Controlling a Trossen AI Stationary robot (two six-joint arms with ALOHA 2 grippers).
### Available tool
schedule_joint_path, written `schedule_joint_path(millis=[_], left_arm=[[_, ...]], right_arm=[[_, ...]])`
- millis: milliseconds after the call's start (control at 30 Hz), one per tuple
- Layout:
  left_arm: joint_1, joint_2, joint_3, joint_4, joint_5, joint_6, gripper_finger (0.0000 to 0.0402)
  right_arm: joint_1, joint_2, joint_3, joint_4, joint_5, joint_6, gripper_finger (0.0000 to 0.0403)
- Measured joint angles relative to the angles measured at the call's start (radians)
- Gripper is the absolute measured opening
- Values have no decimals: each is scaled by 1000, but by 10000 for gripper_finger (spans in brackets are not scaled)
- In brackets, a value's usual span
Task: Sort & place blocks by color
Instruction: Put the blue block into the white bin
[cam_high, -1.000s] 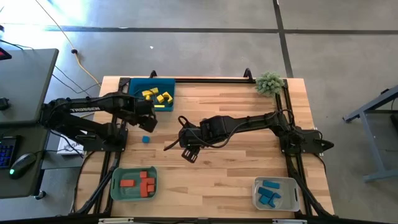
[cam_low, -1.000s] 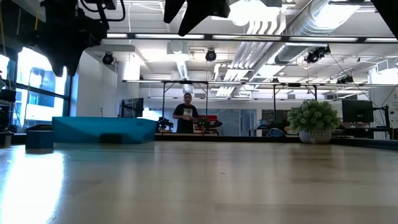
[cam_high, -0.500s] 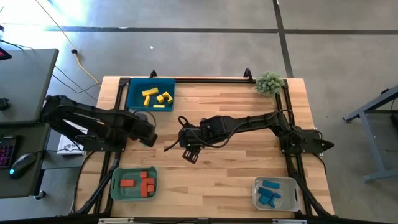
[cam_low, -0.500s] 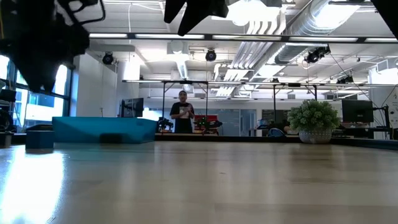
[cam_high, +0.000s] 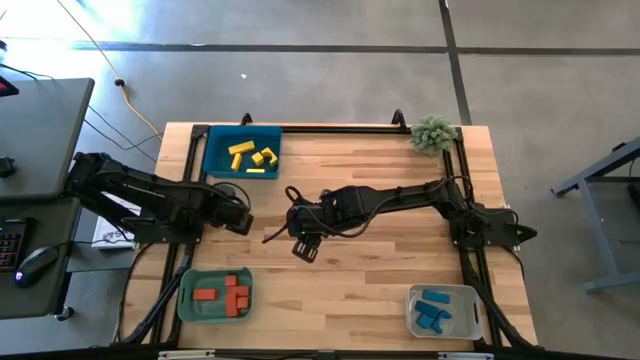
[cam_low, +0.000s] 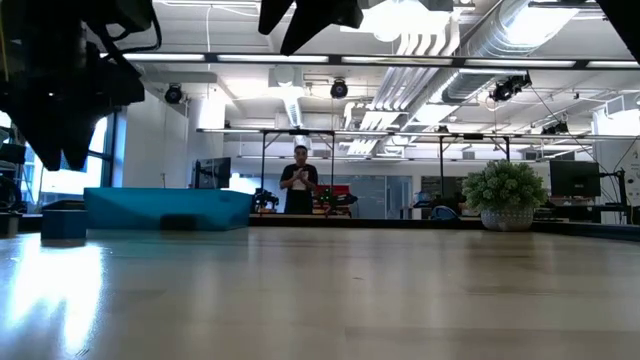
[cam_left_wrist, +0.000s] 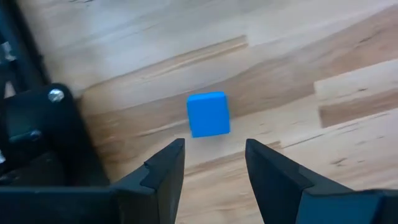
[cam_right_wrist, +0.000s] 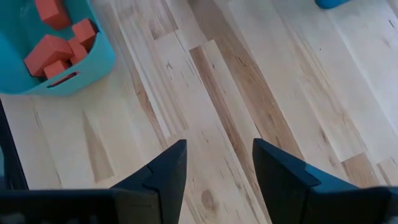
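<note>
Swung away from the yellow tray (cam_high: 214, 158), left gripper (cam_left_wrist: 214, 163) spread above lone blue block (cam_left_wrist: 208, 114), probably last unsorted. Right gripper (cam_right_wrist: 217, 167) parked mid-table, spread, empty.

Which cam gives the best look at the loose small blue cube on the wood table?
Left wrist view: the small blue cube sits whole, just ahead of the open left gripper. In the high view the left arm covers it. In the low and right wrist views I cannot make it out.
</note>
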Motion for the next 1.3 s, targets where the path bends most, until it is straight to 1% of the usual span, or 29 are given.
schedule_joint_path(millis=[133,233,333,433,600,867,1000,1300], left_arm=[[0,0,0,49,-2,23,165],[0,0,-1,91,-2,24,176],[14,0,-29,123,0,23,189],[34,0,-60,124,13,-27,198],[60,0,-102,128,51,-63,199],[62,1,-108,162,42,-63,200],[62,28,-108,181,35,-57,200],[93,151,-109,186,50,-28,198]], right_arm=[[0,0,0,1,0,2,170],[0,0,0,5,0,2,170],[0,0,0,8,0,5,170],[1,0,0,8,0,22,170],[1,0,0,8,0,30,170],[1,0,0,7,0,30,170],[1,0,0,7,0,29,170],[1,0,0,7,-7,29,170]])
